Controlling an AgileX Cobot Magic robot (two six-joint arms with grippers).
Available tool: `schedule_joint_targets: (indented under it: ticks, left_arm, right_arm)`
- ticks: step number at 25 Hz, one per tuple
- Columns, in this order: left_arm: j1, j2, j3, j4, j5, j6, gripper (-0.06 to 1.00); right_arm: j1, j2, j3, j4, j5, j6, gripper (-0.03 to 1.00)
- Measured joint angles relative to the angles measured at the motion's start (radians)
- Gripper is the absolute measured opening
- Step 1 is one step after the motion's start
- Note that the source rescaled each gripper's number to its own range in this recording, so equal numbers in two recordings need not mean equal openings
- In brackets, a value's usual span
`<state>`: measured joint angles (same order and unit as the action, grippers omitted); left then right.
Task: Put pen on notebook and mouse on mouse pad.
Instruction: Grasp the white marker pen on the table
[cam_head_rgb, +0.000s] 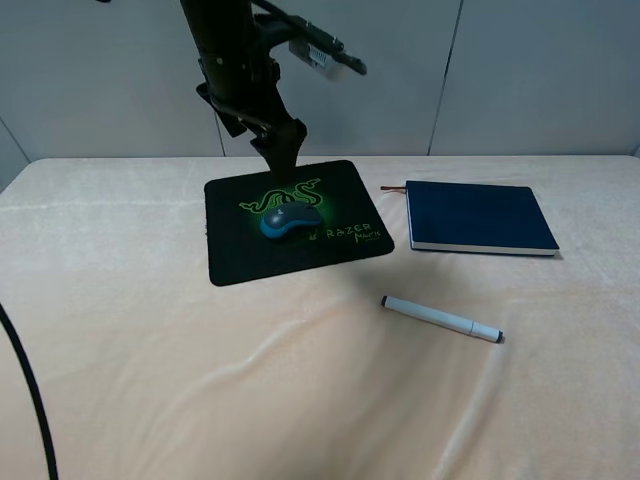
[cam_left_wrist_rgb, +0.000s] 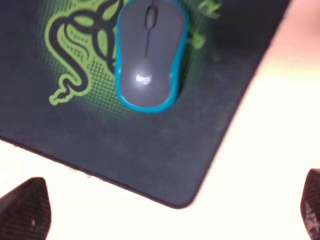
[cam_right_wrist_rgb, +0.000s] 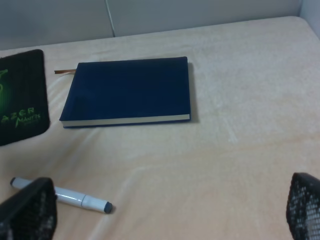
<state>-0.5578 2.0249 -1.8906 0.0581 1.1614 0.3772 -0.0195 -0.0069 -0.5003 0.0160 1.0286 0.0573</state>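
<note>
The mouse (cam_head_rgb: 290, 220) (cam_left_wrist_rgb: 148, 55), dark grey with teal sides, rests on the black mouse pad (cam_head_rgb: 240, 250) (cam_left_wrist_rgb: 165, 160) (cam_right_wrist_rgb: 20, 100) over its green logo. My left gripper (cam_head_rgb: 285, 150) (cam_left_wrist_rgb: 167, 215) hangs high above the table, to the left of the mouse, open and holding nothing. The white pen (cam_head_rgb: 440, 319) (cam_right_wrist_rgb: 75, 198) lies on the cloth in front of the navy notebook (cam_head_rgb: 480, 217) (cam_right_wrist_rgb: 130, 90), apart from it. In the right wrist view my right gripper (cam_right_wrist_rgb: 165, 215) is open and empty, raised above the cloth near the pen. It is out of the exterior view.
A cream cloth (cam_head_rgb: 200, 380) covers the table, with soft wrinkles towards the front. A black cable (cam_head_rgb: 25, 390) curves along the front left. A grey panelled wall (cam_head_rgb: 520, 70) stands behind the table. The notebook's reddish ribbon (cam_head_rgb: 392, 187) points towards the pad.
</note>
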Motion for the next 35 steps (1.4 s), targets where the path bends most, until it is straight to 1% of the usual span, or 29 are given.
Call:
schedule_joint_targets:
  ticks: [5, 10, 21, 29, 31, 33, 35]
  left_arm:
    - [0.0, -0.166, 0.159, -0.008, 0.0, -0.028, 1.0]
    - [0.0, -0.37, 0.362, -0.006, 0.001, -0.031, 1.0]
    - [0.0, -0.924, 0.782, -0.001, 0.003, -0.083, 1.0]
    - [0.0, -1.344, 0.951, -0.003, 0.005, -0.093, 1.0]
    - [0.0, -1.432, 0.995, -0.003, 0.005, -0.12, 1.0]
    - [0.011, -1.523, 1.046, -0.004, 0.005, -0.169, 1.0]
    - [0.05, -1.6, 1.108, -0.004, 0.005, -0.237, 1.0]
  right_arm:
    - [0.0, 0.0, 0.0, 0.0, 0.0, 0.0, 1.0]
    - [0.0, 0.0, 0.0, 0.0, 0.0, 0.0, 1.0]
    - [0.0, 0.0, 0.0, 0.0, 0.0, 0.0, 1.0]
    - [0.0, 0.0, 0.0, 0.0, 0.0, 0.0, 1.0]
    - [0.0, 0.0, 0.0, 0.0, 0.0, 0.0, 1.0]
    - [0.0, 0.0, 0.0, 0.0, 0.0, 0.0, 1.0]
    - [0.0, 0.0, 0.0, 0.0, 0.0, 0.0, 1.0]
